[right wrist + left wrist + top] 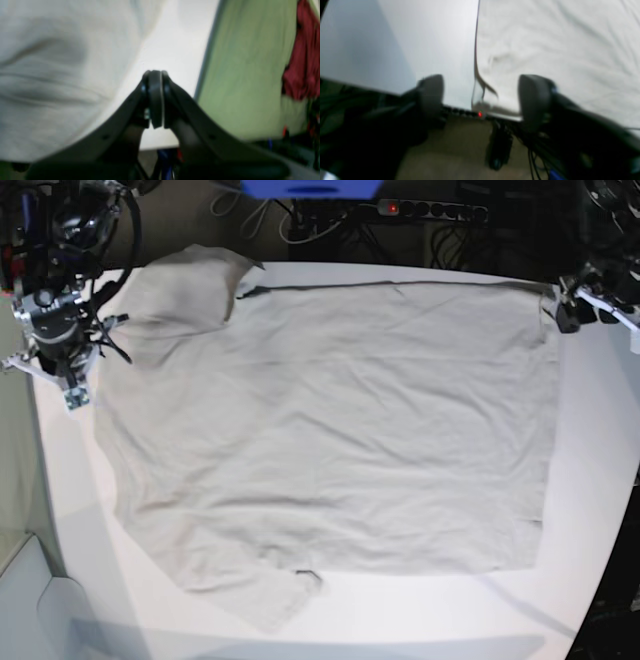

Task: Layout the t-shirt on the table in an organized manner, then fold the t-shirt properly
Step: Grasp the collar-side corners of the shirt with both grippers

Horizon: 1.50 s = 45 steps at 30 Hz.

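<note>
The light grey-beige t-shirt (340, 430) lies spread flat over most of the white table (590, 510), one sleeve (190, 290) at the far left corner and another (255, 600) at the near left. My left gripper (482, 95) is open at the shirt's far right corner; the cloth's edge (480, 82) lies loose between its dark fingers (535, 97), touching neither. In the base view this gripper (572, 305) sits at the table's far right. My right gripper (155, 75) is shut with nothing in it, just off the shirt's (50, 75) left edge over bare table (172, 45).
A power strip (430, 210) with a red light and cables runs behind the table's far edge. The right arm (55, 310) stands at the far left corner. Past the table's left edge are a green floor (250, 75) and something red (302, 62).
</note>
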Tool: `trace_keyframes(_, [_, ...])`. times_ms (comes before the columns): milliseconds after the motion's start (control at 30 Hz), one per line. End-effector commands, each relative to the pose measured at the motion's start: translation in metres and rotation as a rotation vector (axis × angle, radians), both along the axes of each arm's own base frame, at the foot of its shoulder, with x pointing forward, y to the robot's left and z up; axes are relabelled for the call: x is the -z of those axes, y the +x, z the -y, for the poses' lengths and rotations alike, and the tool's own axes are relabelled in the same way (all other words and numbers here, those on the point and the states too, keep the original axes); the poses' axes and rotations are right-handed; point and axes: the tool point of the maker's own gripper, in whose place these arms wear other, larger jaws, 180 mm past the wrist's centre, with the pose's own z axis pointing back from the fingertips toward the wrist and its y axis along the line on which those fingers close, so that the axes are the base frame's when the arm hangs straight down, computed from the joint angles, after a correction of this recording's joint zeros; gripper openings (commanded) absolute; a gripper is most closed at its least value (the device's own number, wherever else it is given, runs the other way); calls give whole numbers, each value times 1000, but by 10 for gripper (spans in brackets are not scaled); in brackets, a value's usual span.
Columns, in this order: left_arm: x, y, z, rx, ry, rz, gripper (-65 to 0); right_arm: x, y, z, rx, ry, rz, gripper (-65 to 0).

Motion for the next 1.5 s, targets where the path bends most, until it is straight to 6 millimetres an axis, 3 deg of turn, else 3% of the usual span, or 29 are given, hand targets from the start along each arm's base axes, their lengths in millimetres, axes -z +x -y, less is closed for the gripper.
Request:
trace_keyframes(0, [-9,5,-4,3,17,30,-105,-7,0,3,14,-1,31,-594])
trace_keyframes(100, [1,-3,4,20,7,-4,-43,0,-15,10,57,6,6,-504])
trace_keyframes(233, [23,-9,12,27,-42,-61,-31,11,-31,9,68,15,-35,-418])
trace_keyframes(367, [47,-10,15,40,-21,-103,-31,18,-40,6,71,26,-60,-402])
trace_keyframes(533, [53,-9,18,63,20,-86,-38,22,-48,6,73,27,-80,-402])
trace_keyframes(600, [54,-9,17,59,19,-84,-89,21,-50,10,86,23,-81,-402])
trace_keyframes(767, [71,-19,11,29,-11,-129,-289,20,-57,19,139,27,-73,-402])
trace_keyframes(1100, [72,-15,3,26,-5,-133,-272,20,-57,19,138,26,-71,-402])
trace_keyframes(1333, [71,-14,3,27,-4,-132,-491,21,-60,20,139,24,-79,-404])
trace_keyframes(1467, [69,-13,3,30,-1,-126,-500,21,-65,24,164,24,-81,-404])
